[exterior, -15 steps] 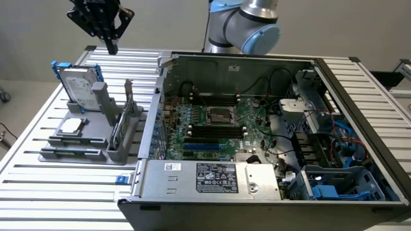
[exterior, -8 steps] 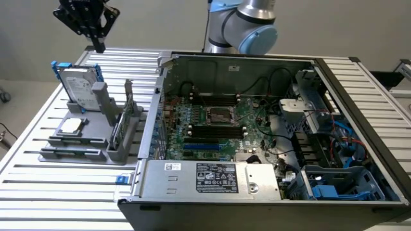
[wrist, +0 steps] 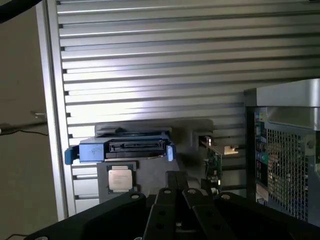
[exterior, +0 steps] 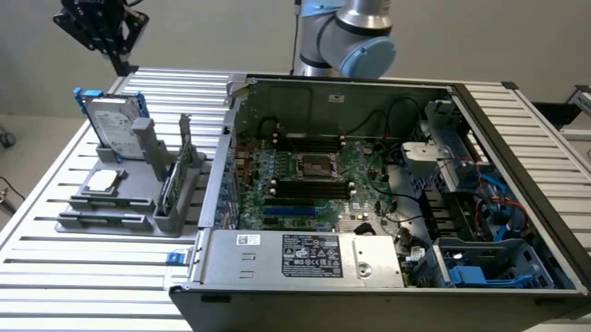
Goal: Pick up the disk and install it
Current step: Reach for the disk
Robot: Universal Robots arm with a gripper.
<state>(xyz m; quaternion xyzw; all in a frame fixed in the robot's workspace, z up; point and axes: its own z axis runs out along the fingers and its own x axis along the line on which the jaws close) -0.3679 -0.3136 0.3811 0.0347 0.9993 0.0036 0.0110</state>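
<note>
The disk [exterior: 115, 128] stands upright in a grey holder [exterior: 138, 200] on the slatted table, at the exterior view's left. It is silver-grey with a white label and a blue carrier around it. In the wrist view the disk [wrist: 120, 148] shows edge-on, its connector facing the camera. My gripper [exterior: 118, 63] hangs high above the disk, near the table's far corner, apart from it. Its fingers [wrist: 172, 187] are pressed together, shut on nothing.
The holder also carries a square silver chip [exterior: 102, 181] and an upright expansion card [exterior: 171, 187]. An open computer case [exterior: 369, 187] lies beside it, with a motherboard, cables, a power supply [exterior: 305, 257] and a blue-trimmed bay [exterior: 480, 270].
</note>
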